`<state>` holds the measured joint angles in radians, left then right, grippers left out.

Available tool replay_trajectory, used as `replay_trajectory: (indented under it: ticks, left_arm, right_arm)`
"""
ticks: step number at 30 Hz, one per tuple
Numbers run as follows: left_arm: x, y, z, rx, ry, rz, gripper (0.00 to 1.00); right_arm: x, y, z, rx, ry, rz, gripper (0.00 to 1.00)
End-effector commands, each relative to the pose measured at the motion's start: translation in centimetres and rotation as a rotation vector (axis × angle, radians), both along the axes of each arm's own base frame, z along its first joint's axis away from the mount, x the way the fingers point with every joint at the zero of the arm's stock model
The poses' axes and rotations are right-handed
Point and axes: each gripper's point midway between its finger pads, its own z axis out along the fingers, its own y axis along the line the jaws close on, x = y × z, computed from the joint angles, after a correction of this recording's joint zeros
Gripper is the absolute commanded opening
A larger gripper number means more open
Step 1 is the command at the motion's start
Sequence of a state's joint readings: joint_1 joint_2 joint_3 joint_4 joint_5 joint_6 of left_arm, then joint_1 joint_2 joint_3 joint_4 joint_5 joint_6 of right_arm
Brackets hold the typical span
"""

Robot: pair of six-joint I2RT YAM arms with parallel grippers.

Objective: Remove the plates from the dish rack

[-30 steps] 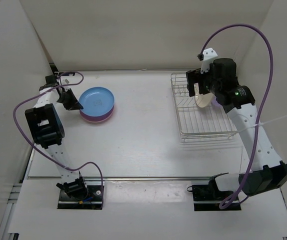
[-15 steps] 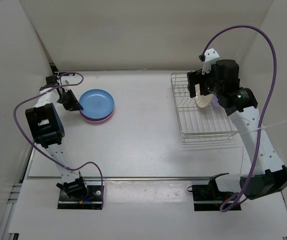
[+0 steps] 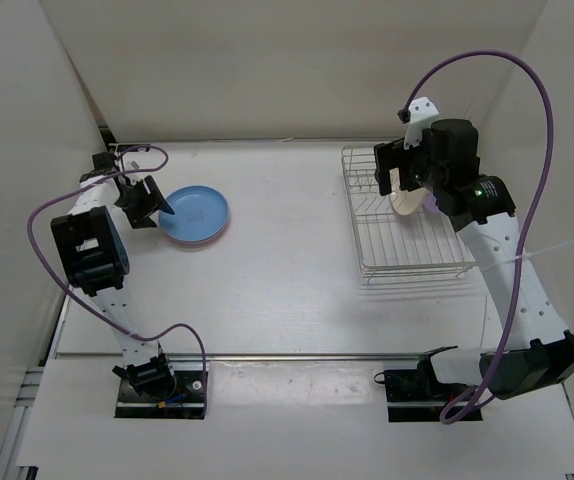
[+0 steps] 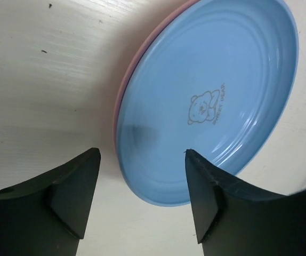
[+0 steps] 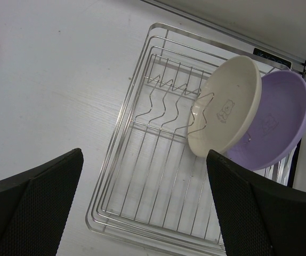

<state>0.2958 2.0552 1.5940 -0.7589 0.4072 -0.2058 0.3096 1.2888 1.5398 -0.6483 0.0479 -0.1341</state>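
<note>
Plates: I see the blue plate (image 4: 217, 90) lying on the pink plate (image 4: 137, 60) on the table (image 3: 287, 290), left gripper (image 4: 141, 154) parted at its rim. Cream plate (image 5: 227, 106) and lavender plate (image 5: 278, 128) stand in the dish rack (image 5: 142, 213); right gripper (image 5: 143, 160) hangs wide open above

L claw (image 4: 141, 153) opening at blue plate (image 4: 222, 69).

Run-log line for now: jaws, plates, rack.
left jaws: open at rim of round blue plastic plate atop pink plate | right jaws: open above silver wire dish rack | in rack: cream-white plate, lavender plate
</note>
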Motion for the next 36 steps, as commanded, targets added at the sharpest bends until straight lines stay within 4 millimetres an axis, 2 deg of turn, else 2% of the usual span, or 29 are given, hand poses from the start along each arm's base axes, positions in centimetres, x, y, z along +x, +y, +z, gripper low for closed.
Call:
replay_trajectory:
  ticks: [1, 2, 5, 7, 9, 12, 13, 14, 15, 16, 18, 19, 21, 22, 23, 24, 26, 29, 35, 36]
  left_arm:
    - [-0.2, -0.8, 1.7, 0.007, -0.036, -0.035, 0.77]
    - [-0.6, -1.4, 1.6, 0.005, -0.02, -0.053, 0.81]
    - [-0.6, -0.7, 2.1, 0.048, -0.03, -0.061, 1.0]
    - [-1.2, -0.7, 3.0, 0.064, -0.033, -0.07, 1.0]
    - [-1.4, 0.0, 5.3, 0.105, -0.087, -0.082, 1.0]
    - [-2.6, 0.4, 9.1, 0.166, -0.162, -0.111, 1.0]
    - [-3.3, 0.3, 9.7, 0.178, -0.173, -0.126, 1.0]
    - [-4.1, 0.4, 10.3, 0.205, -0.175, -0.148, 1.0]
    - [-5.1, -0.1, 11.4, 0.233, -0.202, -0.167, 1.0]
    - [-5.7, -0.5, 11.7, 0.259, -0.208, -0.184, 1.0]
    - [-7.8, -1.7, 12.0, 0.285, -0.23, -0.227, 1.0]
    - [-8.6, -1.9, 12.0, 0.29, -0.234, -0.234, 1.0]
    - [-10.1, -2.2, 12.0, 0.32, -0.243, -0.243, 1.0]
    - [-10.4, -1.8, 12.1, 0.351, -0.25, -0.239, 1.0]
    - [-10.5, -1.6, 12.1, 0.368, -0.258, -0.231, 1.0]
    - [-10.9, -1.4, 12.1, 0.386, -0.258, -0.233, 1.0]
    - [-11.3, -0.7, 12.3, 0.436, -0.281, -0.205, 1.0]
    - [-12.0, -0.5, 13.2, 0.464, -0.31, -0.189, 1.0]
    - [-12.4, 0.4, 14.2, 0.522, -0.317, -0.163, 1.0]
    - [-12.3, 0.4, 14.8, 0.524, -0.339, -0.151, 1.0]
  right_arm:
    - [-0.2, 0.1, 1.6, 0.03, -0.058, 0.008, 0.99]
    - [-0.5, 0.0, 1.9, 0.032, -0.067, 0.008, 0.99]
    - [-0.4, 0.0, 1.5, 0.02, -0.061, 0.012, 0.99]
    - [0.0, -1.1, 0.7, -0.005, -0.056, -0.028, 0.99]
    - [1.6, -3.5, -0.2, -0.038, -0.044, -0.111, 0.99]
    - [4.3, -6.8, -2.5, -0.18, -0.025, -0.229, 0.99]
    - [5.4, -8.0, -3.9, -0.277, -0.008, -0.249, 0.99]
    - [5.8, -9.5, -3.9, -0.355, -0.016, -0.329, 0.98]
    - [6.6, -10.1, -3.4, -0.387, -0.047, -0.358, 0.98]
    - [7.2, -10.2, -4.0, -0.447, -0.041, -0.347, 0.98]
    - [8.1, -10.8, -3.3, -0.504, -0.078, -0.389, 0.98]
    - [8.6, -10.8, -3.7, -0.525, -0.067, -0.378, 0.97]
    - [9.4, -10.3, -2.5, -0.54, -0.093, -0.373, 0.97]
    - [10.2, -9.7, -2.8, -0.54, -0.093, -0.364, 0.97]
    - [10.5, -9.9, -2.2, -0.567, -0.101, -0.368, 0.97]
    - [11.1, -9.5, -2.9, -0.589, -0.092, -0.362, 0.97]
    - [11.8, -9.8, -2.4, -0.62, -0.129, -0.375, 0.95]
    - [13.0, -9.7, -3.4, -0.644, -0.129, -0.379, 0.93]
    - [14.6, -11.1, -8.2, -0.656, -0.067, -0.392, 0.84]
    - [14.9, -11.0, -8.3, -0.653, -0.073, -0.395, 0.83]
